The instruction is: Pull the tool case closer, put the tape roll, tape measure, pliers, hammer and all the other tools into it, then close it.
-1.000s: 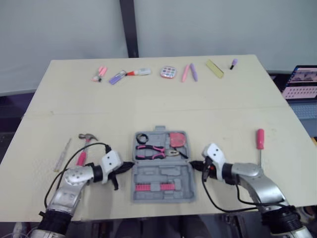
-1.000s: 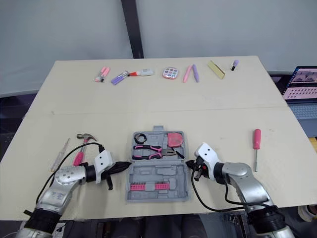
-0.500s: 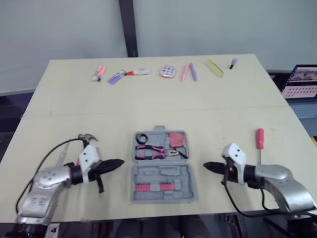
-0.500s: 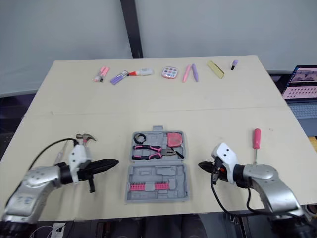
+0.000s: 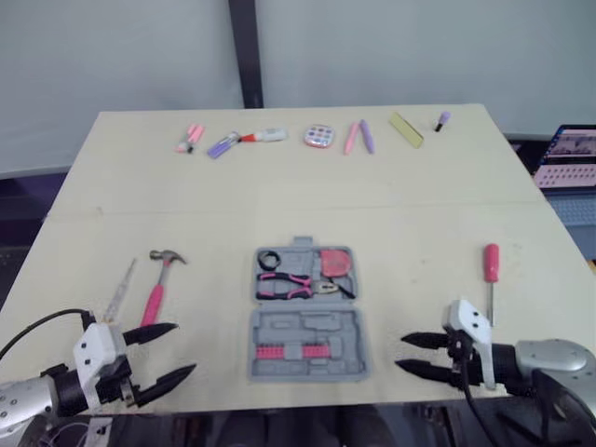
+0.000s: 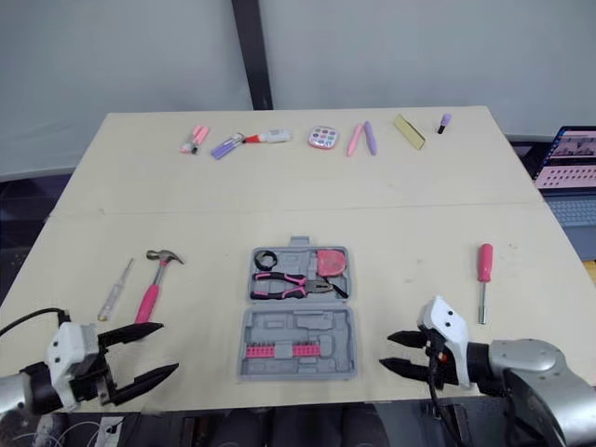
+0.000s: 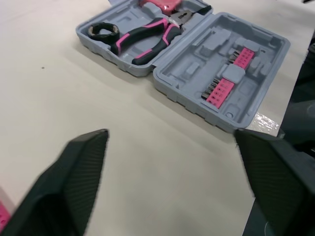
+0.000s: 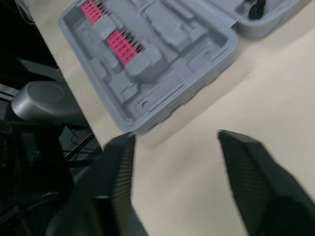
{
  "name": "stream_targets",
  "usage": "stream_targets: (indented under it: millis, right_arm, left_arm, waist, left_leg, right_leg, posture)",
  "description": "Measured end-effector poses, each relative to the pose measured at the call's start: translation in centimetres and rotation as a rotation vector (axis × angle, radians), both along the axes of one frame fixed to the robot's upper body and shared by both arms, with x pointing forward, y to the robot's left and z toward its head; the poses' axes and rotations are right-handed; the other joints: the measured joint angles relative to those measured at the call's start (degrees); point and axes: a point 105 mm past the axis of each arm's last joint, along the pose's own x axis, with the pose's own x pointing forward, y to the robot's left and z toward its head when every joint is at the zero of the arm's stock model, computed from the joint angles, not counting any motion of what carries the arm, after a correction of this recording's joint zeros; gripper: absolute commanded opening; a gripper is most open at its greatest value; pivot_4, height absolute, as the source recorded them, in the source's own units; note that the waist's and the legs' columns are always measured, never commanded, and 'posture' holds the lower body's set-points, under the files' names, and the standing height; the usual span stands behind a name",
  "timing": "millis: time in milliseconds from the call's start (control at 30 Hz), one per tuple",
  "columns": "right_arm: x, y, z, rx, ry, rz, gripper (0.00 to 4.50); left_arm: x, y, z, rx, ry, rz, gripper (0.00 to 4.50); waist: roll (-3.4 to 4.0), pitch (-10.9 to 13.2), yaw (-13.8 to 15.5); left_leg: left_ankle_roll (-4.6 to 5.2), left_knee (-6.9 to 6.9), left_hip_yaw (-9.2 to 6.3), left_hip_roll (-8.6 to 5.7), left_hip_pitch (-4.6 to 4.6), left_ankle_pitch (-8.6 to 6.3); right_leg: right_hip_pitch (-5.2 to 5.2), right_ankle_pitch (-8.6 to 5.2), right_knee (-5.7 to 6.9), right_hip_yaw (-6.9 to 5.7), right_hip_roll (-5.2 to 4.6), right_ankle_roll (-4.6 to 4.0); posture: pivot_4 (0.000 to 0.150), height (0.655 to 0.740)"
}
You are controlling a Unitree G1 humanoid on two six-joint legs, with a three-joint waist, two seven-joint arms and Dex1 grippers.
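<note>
The grey tool case lies open near the table's front edge. Its far half holds a black tape roll, pink-handled pliers and a pink tape measure. Its near half carries a row of pink bits. Left of the case a pink-handled hammer lies beside a thin pale screwdriver. A red-handled screwdriver lies to the right. My left gripper is open at the front left, apart from the case. My right gripper is open just off the case's front right corner.
Pens, markers, a round paint palette and a yellow block line the table's far edge. A laptop stands beyond the right edge. Bare tabletop lies between the case and that far row. The case's near half sits close to the front edge.
Both grippers were shut against the case's left and right sides. They have since drawn back toward the front edge and opened. The case and the tools stay where they were.
</note>
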Motion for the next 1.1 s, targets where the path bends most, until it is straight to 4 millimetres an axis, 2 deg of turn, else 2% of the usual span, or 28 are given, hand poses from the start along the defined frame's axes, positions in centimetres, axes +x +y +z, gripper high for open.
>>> stream_targets:
  millis: [33,200,700,833,900,967,1100]
  right_arm:
    - [-0.3,0.0,-0.2,0.005,0.013,0.000,4.38]
    - [-0.4,-0.2,-0.4,0.005,0.015,-0.004,4.38]
    - [0.5,-0.2,0.2,0.013,-0.050,0.007,4.38]
    - [1.2,0.4,1.1,0.034,-0.160,0.034,4.38]
    - [2.0,1.2,3.0,0.118,-0.292,0.047,4.38]
    - [2.1,1.6,4.3,0.163,-0.373,0.092,4.38]
    - [1.5,2.0,4.7,0.160,-0.427,0.196,4.38]
  left_arm:
    - [-0.3,0.1,-0.1,-0.002,-0.008,0.008,4.50]
    - [-1.6,0.3,-0.7,-0.002,0.002,0.023,4.50]
    - [-1.1,-0.1,-0.9,-0.017,0.001,0.033,4.50]
    - [1.4,0.1,-0.5,-0.046,0.000,0.205,4.50]
    - [2.8,1.3,-0.6,-0.022,0.049,0.381,4.50]
    - [3.5,2.2,-0.5,0.003,0.077,0.501,4.50]
    - [3.7,3.2,0.1,-0.039,0.090,0.654,4.50]
  waist:
    - [0.00,0.0,0.0]
    - [-0.04,0.0,-0.2]
    - [-0.06,0.0,-0.1]
    - [-0.07,0.0,0.0]
    - [-0.09,0.0,-0.1]
    - [-0.07,-0.1,-0.3]
    - [-0.09,0.0,-0.3]
  left_leg:
    - [0.00,0.01,0.02,0.00,0.00,0.00]
    - [0.03,0.03,0.02,0.00,0.04,-0.01]
    - [0.02,0.04,0.01,0.00,0.03,-0.01]
    - [0.03,0.09,-0.02,0.00,0.04,-0.02]
    - [0.03,0.07,-0.08,0.01,0.05,-0.01]
    - [-0.02,0.04,-0.07,0.01,0.06,0.01]
    - [-0.03,0.02,-0.05,0.01,0.05,0.02]
  right_leg:
    - [0.00,0.00,0.00,0.00,0.00,0.00]
    - [0.00,0.00,0.02,0.01,0.01,0.00]
    - [0.01,0.00,0.03,0.01,0.01,0.00]
    - [0.03,0.00,0.10,0.01,0.01,0.01]
    - [0.02,0.00,0.17,0.00,0.03,0.01]
    - [0.02,0.00,0.17,0.01,0.02,0.01]
    - [0.00,0.00,0.14,0.01,0.01,0.01]
  posture:
    - [0.150,0.7400]
    - [0.150,0.7400]
    - [0.150,0.7400]
    - [0.150,0.7400]
    - [0.150,0.7400]
    - [0.150,0.7400]
    - [0.150,0.7400]
